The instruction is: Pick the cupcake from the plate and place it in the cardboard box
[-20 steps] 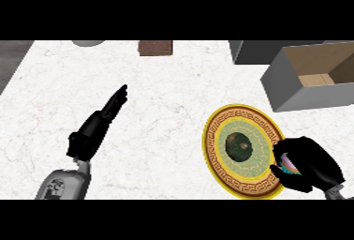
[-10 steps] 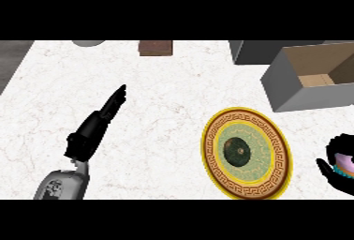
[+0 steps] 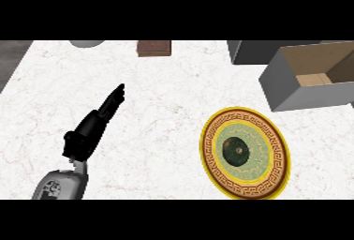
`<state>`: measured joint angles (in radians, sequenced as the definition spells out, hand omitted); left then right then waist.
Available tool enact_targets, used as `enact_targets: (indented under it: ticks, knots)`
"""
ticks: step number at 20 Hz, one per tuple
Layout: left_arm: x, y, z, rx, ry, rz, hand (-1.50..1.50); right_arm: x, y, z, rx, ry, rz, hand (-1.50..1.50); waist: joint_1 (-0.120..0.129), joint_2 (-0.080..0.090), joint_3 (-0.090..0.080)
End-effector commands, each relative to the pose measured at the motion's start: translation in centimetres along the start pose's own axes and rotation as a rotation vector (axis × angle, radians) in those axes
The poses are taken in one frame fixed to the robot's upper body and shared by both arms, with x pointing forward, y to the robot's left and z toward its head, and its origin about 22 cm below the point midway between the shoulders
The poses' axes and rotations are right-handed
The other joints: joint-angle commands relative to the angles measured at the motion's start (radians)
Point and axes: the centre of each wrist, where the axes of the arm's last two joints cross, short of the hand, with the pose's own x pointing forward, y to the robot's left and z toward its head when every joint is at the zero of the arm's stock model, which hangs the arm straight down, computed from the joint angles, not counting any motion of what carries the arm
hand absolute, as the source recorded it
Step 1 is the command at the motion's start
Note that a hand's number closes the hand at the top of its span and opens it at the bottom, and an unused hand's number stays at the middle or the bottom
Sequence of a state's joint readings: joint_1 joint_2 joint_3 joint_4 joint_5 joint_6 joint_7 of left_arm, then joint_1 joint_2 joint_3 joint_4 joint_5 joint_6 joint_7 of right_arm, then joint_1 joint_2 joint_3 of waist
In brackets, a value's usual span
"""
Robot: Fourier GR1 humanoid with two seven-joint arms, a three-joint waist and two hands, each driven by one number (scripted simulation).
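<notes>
A round plate [image 3: 210, 136] with a yellow rim, a brown key-pattern band and a pale green centre with a round dark green patch on it lies on the white marble counter at the lower right. No cupcake shows on it or anywhere else in view. The cardboard box [image 3: 290, 91], grey outside and brown inside, stands open-topped at the upper right, just beyond the plate. My left hand [image 3: 93, 129] rests on the counter at the left, fingers straight and pointing up and to the right, holding nothing. My right hand is out of view.
A small brown block [image 3: 153, 47] sits at the far edge, with a grey round object [image 3: 86, 43] to its left. A grey box-like shape [image 3: 250, 52] stands behind the cardboard box. The counter's left edge [image 3: 15, 70] meets a dark strip.
My right hand, curled round a multicoloured thing at the plate's right edge, moved right and has left the view. The left hand has not moved.
</notes>
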<state>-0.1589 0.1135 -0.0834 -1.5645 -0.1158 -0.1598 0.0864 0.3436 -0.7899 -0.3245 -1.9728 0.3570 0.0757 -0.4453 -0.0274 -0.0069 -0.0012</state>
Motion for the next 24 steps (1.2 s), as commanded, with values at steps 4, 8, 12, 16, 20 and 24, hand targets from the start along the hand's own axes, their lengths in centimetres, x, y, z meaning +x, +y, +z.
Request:
enact_targets:
  ticks: [4, 8, 12, 16, 20, 24]
  knots:
    - [0.8, 0.2, -1.6, 0.001, -0.014, 0.007, 0.0, 1.4, -6.0, 0.5, -0.099, 0.074, -0.1, 1.5, 0.011, 0.005, 0.0]
    - [-0.2, 1.9, -0.6, -0.016, -0.015, 0.006, 0.0, 1.2, -7.8, 0.6, -0.148, 0.155, -0.105, 1.5, 0.018, 0.005, 0.0]
    - [0.4, -0.7, -1.2, -0.033, -0.016, -0.011, 0.0, 0.8, -8.6, -2.2, -0.182, 0.208, -0.067, 1.5, 0.029, 0.007, 0.001]
    - [1.2, -1.8, -1.4, -0.043, -0.017, -0.004, 0.0, -1.1, -8.9, -5.5, -0.204, 0.228, -0.103, 1.5, 0.039, 0.009, 0.001]
    - [0.8, -0.7, -1.7, -0.047, -0.027, -0.013, 0.0, -1.5, -8.8, -8.1, -0.171, 0.225, -0.1, 1.5, 0.035, 0.009, 0.001]
    - [-0.8, -0.3, -0.5, -0.041, -0.01, -0.005, 0.0, -3.5, -8.1, -10.6, -0.207, 0.263, -0.167, 1.5, 0.042, 0.01, 0.001]
